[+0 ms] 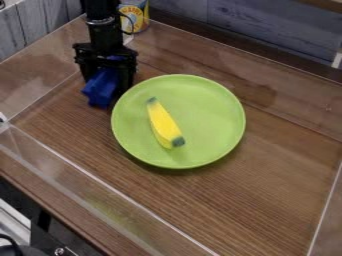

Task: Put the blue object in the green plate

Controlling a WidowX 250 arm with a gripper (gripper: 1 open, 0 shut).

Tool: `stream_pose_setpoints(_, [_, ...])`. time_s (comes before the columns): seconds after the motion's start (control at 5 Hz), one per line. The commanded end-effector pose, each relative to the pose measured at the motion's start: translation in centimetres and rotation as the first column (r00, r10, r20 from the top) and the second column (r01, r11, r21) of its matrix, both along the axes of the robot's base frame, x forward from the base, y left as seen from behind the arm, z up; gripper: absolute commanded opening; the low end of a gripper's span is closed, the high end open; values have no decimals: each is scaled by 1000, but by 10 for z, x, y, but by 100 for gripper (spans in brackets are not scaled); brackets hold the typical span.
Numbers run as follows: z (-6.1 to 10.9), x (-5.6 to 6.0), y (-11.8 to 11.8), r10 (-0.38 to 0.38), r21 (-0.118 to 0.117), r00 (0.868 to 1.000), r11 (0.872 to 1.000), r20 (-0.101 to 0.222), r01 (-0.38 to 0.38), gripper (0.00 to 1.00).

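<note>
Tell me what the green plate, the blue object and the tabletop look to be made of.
Green plate: likely plastic, uniform lime colour with a soft sheen and a moulded rim. Blue object: probably plastic too, saturated colour; partly hidden by the end effector, so its finish is unclear. Tabletop: wood or wood-look laminate, dark grain lines, glossy reflections.

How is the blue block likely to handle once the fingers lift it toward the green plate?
The blue object looks like a rigid block, so it probably keeps its shape when squeezed. Its flat faces suggest it will not roll. It looks small beside the green plate, so it is likely light. The gripper sits over it; grip state unclear.
</note>
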State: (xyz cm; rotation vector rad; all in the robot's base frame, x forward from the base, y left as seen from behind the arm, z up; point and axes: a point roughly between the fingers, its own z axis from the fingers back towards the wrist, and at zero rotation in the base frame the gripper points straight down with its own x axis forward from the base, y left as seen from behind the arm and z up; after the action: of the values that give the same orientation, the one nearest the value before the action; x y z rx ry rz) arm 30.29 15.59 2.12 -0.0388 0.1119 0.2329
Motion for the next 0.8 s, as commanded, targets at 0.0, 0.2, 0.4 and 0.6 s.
stream_pose_setpoints(0.0, [10, -8, 3, -7, 7, 1000, 1000, 13, 7, 100])
stream_pose_setpoints(0.2, [14, -1, 4, -38, 2, 999, 999, 12, 38, 100])
stream_pose_setpoints(0.4, [19, 6, 4, -69, -2, 998, 998, 12, 69, 100])
stream_pose_setpoints(0.6, [27, 4, -3, -131, -4, 991, 991, 11, 131, 100])
